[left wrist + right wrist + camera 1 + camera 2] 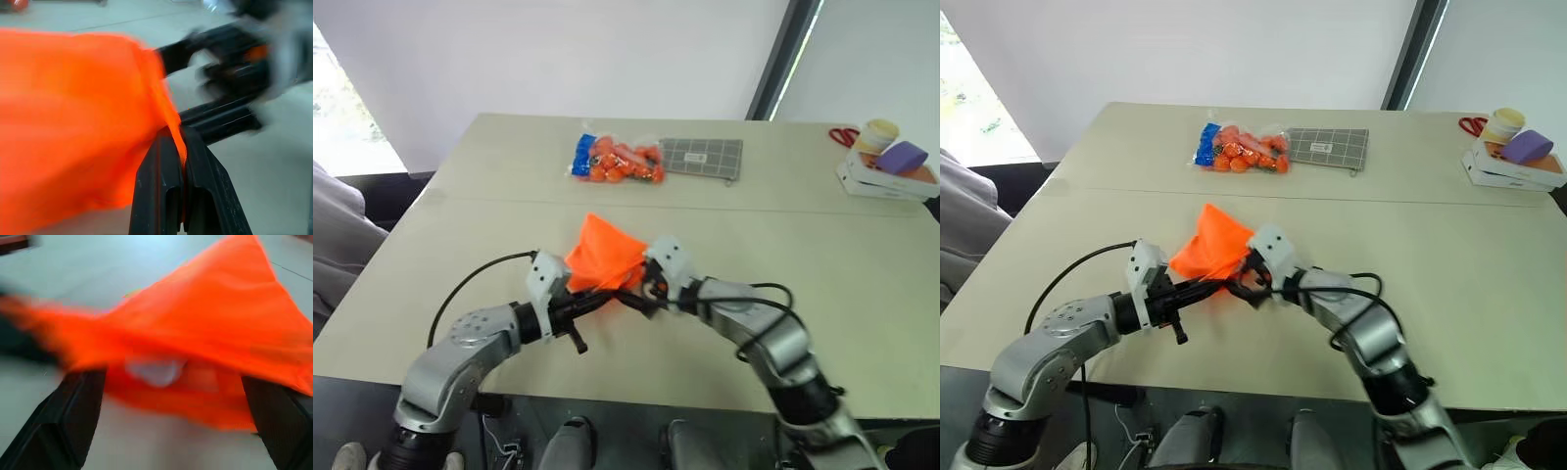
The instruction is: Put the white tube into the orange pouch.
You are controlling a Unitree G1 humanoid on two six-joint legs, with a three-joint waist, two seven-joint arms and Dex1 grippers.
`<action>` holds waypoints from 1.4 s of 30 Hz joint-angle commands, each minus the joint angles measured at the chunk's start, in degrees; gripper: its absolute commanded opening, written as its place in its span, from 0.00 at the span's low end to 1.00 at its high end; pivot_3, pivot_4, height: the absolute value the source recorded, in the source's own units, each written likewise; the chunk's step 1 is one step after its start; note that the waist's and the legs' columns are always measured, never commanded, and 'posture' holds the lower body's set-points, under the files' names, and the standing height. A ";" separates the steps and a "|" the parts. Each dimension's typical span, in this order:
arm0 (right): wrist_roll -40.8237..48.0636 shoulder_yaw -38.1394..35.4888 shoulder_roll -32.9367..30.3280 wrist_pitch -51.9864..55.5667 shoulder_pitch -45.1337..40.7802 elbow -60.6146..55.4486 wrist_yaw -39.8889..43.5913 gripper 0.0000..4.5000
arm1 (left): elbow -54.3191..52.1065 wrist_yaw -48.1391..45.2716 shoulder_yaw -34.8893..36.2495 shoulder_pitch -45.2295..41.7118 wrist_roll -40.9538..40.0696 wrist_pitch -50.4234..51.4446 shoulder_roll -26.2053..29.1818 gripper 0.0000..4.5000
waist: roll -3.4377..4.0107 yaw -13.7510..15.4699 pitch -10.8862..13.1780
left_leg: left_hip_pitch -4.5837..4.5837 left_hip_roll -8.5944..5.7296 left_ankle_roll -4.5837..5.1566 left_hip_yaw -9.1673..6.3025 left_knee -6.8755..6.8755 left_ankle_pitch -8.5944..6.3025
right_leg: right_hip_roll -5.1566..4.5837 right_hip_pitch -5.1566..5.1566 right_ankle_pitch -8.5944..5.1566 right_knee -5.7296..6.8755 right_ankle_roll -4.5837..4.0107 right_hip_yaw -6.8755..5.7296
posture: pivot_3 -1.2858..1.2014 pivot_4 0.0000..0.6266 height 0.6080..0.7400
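The orange pouch (pixel 602 250) hangs just above the table's near middle, bunched into a peak. My left gripper (pixel 173 134) is shut on the fabric edge at the pouch's mouth (pixel 73 122) and holds it up. My right gripper (pixel 641 294) is at the same mouth from the right, open. In the right wrist view its two black fingers (pixel 80 401) stand wide apart on either side of the pouch (pixel 220 333). A blurred white tube (pixel 156 371) shows just inside the pouch's opening, touching neither finger.
At the table's far side lie a clear bag of orange items with a blue end (pixel 617 160) and a grey gridded mat (pixel 702 157). White boxes (pixel 886 181) with a purple thing, a cream-lidded jar and red scissors (pixel 843 135) are at the far right.
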 commanded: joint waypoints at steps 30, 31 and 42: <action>-1.53 -4.84 2.47 2.78 -1.87 13.64 -5.64 0.88 | 7.13 -7.19 7.97 3.24 0.02 -13.29 2.54 0.64 | 0.07 0.00 0.02 | 0.00 0.03 -0.01 0.01 -0.04 -0.01 | -0.04 -0.10 0.05 -0.08 -0.12 0.04 | 0.52 0.24 0.88; -2.55 -3.87 1.97 2.21 -1.78 13.66 -5.58 0.81 | 7.61 -7.04 8.46 3.29 -0.19 -13.51 2.24 0.64 | 0.07 0.01 0.01 | 0.00 0.03 -0.01 0.01 -0.04 -0.01 | -0.05 -0.10 0.05 -0.08 -0.12 0.04 | 0.52 0.24 0.88; -5.57 -6.71 -0.98 -4.38 -0.49 11.55 -6.04 0.01 | 8.01 -2.95 14.54 1.67 -9.47 -8.08 -1.76 0.64 | 0.03 0.27 -0.01 | 0.00 -0.01 -0.01 -0.02 0.01 -0.01 | -0.08 -0.08 0.04 -0.10 -0.10 -0.01 | 0.52 0.24 0.88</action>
